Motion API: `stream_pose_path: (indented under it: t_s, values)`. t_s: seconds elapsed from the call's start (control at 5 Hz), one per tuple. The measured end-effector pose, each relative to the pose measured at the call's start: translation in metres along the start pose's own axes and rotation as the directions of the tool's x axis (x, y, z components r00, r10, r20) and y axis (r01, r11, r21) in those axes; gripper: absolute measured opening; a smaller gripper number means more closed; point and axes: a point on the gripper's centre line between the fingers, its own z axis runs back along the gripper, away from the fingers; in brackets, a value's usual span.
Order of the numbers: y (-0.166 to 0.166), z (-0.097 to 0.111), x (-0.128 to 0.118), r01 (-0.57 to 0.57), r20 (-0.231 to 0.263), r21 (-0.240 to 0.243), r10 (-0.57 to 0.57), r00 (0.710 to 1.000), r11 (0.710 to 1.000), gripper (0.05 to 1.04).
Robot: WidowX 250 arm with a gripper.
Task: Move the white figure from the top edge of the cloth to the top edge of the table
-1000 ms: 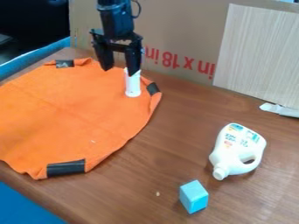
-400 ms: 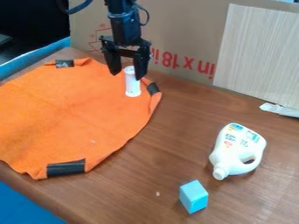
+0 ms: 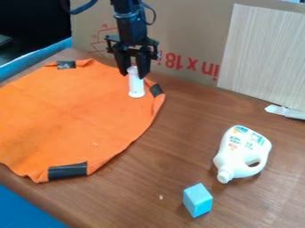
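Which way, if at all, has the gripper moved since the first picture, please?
Yes, the gripper has moved rightward in the view, judged against the cardboard behind it.

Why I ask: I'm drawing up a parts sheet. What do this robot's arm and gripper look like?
The arm is black, with a chunky, jointed body. A thin dark cable loops out on its picture-right side. The gripper is black too: a wide crosspiece with small knobs at its ends, and two fingers that taper toward their tips.
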Motion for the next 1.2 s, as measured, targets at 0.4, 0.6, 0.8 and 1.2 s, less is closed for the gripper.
stream_pose_path:
  t_s: [0.4,0.6,0.8,1.2]
  values:
    - [-0.022,-0.002,0.004,0.017,0.005,0.015,-0.018,1.000,1.000,0.543]
    - [-0.061,0.003,0.012,0.105,0.026,0.002,-0.105,0.994,0.994,0.543]
    - [-0.086,0.002,0.012,0.169,0.027,0.009,-0.169,0.985,0.986,0.543]
    - [-0.126,-0.001,0.008,0.304,0.082,-0.055,-0.299,0.951,0.951,0.543]
